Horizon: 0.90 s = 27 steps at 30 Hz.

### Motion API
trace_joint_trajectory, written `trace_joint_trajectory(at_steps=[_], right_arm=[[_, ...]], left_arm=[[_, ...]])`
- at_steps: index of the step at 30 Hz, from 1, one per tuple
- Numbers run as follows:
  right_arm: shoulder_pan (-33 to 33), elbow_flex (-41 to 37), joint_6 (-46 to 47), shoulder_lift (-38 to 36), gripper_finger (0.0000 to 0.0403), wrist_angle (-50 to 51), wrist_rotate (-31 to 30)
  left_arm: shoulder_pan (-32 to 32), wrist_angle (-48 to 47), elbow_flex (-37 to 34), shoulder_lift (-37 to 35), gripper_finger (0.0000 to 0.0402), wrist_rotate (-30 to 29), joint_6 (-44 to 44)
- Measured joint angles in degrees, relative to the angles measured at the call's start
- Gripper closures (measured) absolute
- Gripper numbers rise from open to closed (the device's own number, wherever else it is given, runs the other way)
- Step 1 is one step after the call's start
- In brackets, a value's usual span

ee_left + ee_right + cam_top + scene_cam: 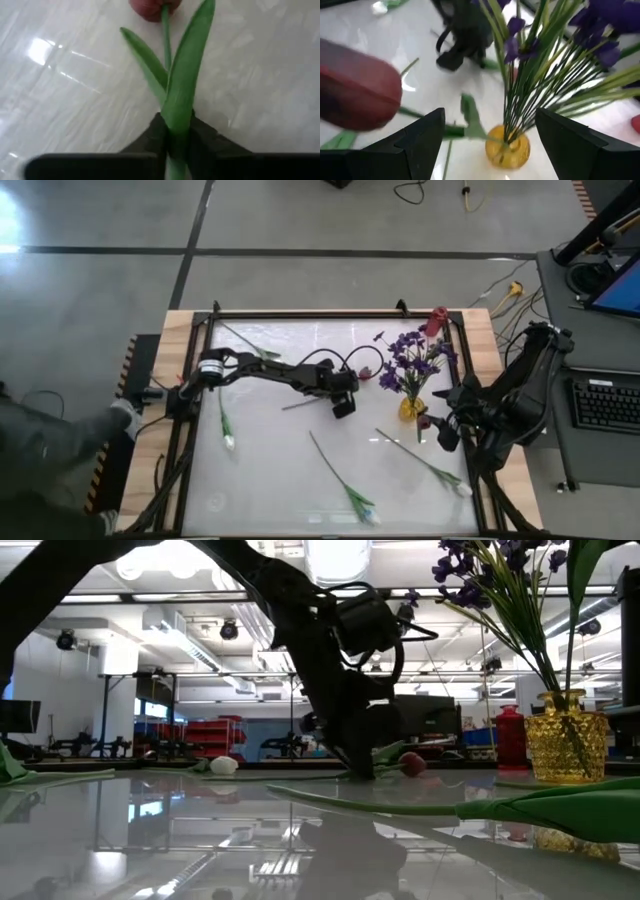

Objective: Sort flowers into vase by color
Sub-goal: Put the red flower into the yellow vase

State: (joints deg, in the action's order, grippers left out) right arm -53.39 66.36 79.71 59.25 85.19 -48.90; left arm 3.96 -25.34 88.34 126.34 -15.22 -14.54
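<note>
Two grippers show: the left gripper (175, 145) at table centre is clamped on a red-budded flower's stem (172, 95), while the right gripper (490, 135) waits spread beside the yellow vase (506, 145).

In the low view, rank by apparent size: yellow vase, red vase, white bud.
1. Yellow vase, though it stands nearest the camera
2. Red vase
3. White bud, smallest

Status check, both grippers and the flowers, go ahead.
Left gripper shut on red flower's stem, mid-table. Right gripper open, beside yellow vase of purple flowers. Nothing blocking.
</note>
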Motion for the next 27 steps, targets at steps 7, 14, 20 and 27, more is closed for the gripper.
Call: trace_joint_trajectory(at_steps=[7,14,20,27], right_arm=[[-0.41,0.38,-1.15,0.01,0.0101,0.58,15.07],[-6.83,-0.23,11.34,-0.12,0.0101,4.42,31.25],[-15.53,-2.57,22.50,1.81,0.0101,0.81,30.88],[-19.88,-10.15,25.57,7.67,0.0101,-15.15,21.51]], left_arm=[[-0.41,-7.74,-0.51,-6.58,0.0399,1.28,0.00],[-2.91,-15.14,-1.75,-16.21,0.0401,-0.23,-2.82],[-5.89,-16.16,-7.65,-25.49,0.0401,-0.71,-9.15],[-13.09,14.65,-24.78,-35.70,0.0401,1.22,-15.82]])
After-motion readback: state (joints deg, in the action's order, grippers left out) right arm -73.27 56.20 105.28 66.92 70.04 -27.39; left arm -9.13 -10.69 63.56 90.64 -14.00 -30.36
